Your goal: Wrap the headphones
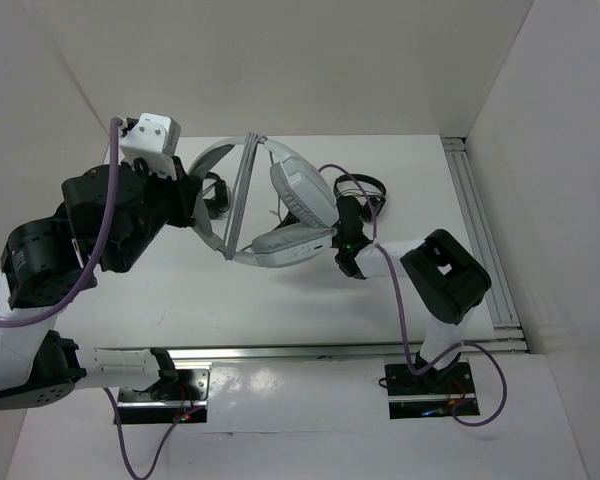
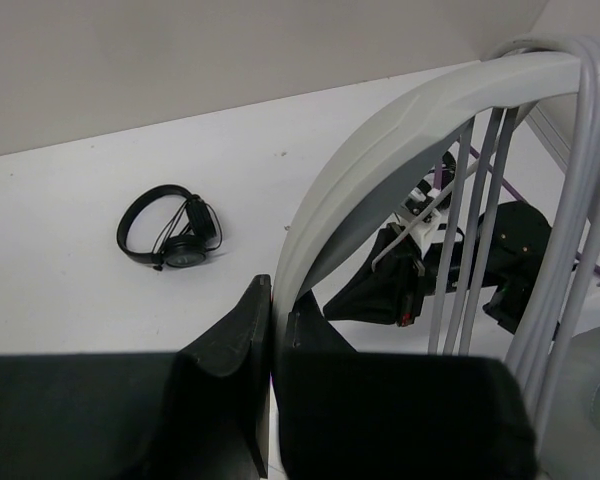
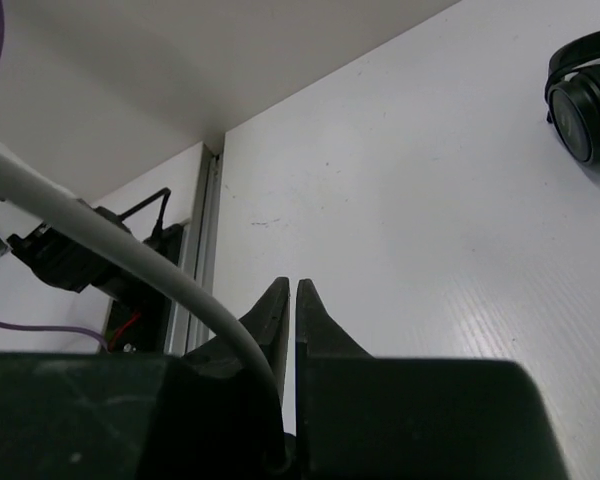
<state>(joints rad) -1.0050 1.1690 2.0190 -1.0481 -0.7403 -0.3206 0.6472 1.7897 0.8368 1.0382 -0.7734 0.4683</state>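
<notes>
The large light grey headphones [image 1: 300,190] are held up off the table, their wide headband [image 2: 400,130] arching over the left wrist view. My left gripper [image 1: 202,205] is shut on the headband [image 2: 277,300]. Several turns of the thin grey cable [image 1: 242,195] run across the headband, and show as parallel strands in the left wrist view [image 2: 580,200]. My right gripper [image 1: 346,240] sits just right of the lower earcup. Its jaws [image 3: 295,300] are shut, and the cable [image 3: 100,235] curves down into their base.
One small black headphone [image 1: 215,195] lies behind my left gripper and also shows in the left wrist view and the right wrist view. Another [image 1: 368,190] lies behind my right gripper. A metal rail [image 1: 475,220] runs along the right wall.
</notes>
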